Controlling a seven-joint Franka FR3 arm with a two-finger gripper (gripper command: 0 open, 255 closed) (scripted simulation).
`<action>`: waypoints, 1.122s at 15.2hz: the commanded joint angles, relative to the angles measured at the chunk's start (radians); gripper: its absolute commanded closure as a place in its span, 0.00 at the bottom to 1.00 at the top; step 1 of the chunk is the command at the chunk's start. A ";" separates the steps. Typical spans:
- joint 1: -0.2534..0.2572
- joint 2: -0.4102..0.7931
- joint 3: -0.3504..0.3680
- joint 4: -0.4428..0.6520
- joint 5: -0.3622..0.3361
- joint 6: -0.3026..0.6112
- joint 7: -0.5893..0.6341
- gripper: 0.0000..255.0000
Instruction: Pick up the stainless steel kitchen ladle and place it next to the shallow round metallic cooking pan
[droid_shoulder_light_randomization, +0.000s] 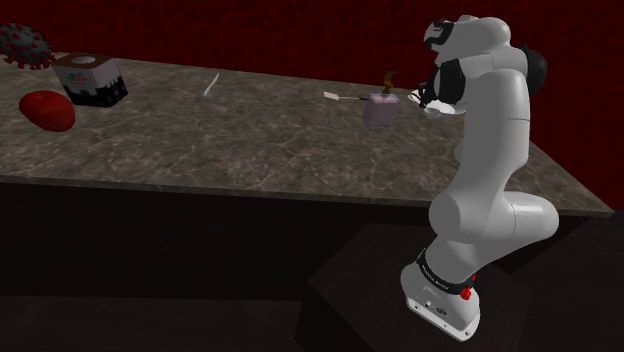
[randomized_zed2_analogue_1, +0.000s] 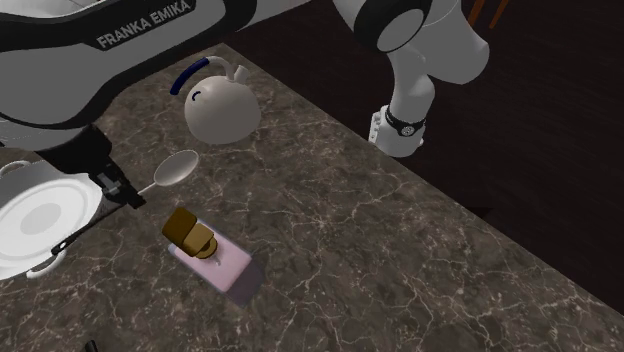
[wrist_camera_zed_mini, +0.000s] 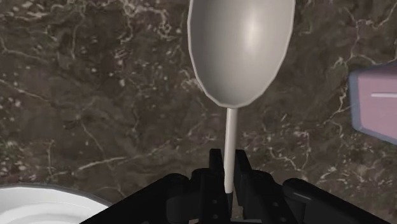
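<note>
Where you stand in the task: with the ladle (wrist_camera_zed_mini: 242, 54) in the gripper (wrist_camera_zed_mini: 227, 173) and the pan (randomized_zed2_analogue_1: 42, 225) just beside it, you look to be at the placing step, with the pick-up done.
Gripper: its black fingers are drawn narrow and clasp the thin handle partway along.
Ladle: pale grey, with its bowl pointing away from the gripper over the dark veined counter (randomized_zed2_analogue_1: 400, 260). You cannot tell from these views whether it rides clear of the stone.
Pan: white and round, its rim close beside the gripper on the side away from the ladle's bowl.
Pink block (randomized_zed2_analogue_1: 228, 262): near the bowl but apart from the ladle, with a brown piece (randomized_zed2_analogue_1: 188, 230) on top.
Kettle (randomized_zed2_analogue_1: 222, 110): white and rounded, a little beyond the bowl.
Far end: a red lump (droid_shoulder_light_randomization: 47, 110), a dark box (droid_shoulder_light_randomization: 92, 80) and a spiky ball (droid_shoulder_light_randomization: 25, 45) sit well apart from the work.
Your next move: likely to lower the ladle onto bare stone between the pan, block and kettle, then spread the fingers. Keep the handle off the pan's rim.
</note>
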 joint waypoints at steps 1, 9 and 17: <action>0.002 0.006 0.001 -0.017 0.003 0.022 -0.005 1.00; 0.013 0.026 0.009 -0.093 0.016 0.113 -0.025 1.00; 0.014 0.031 0.010 -0.103 0.019 0.126 -0.028 1.00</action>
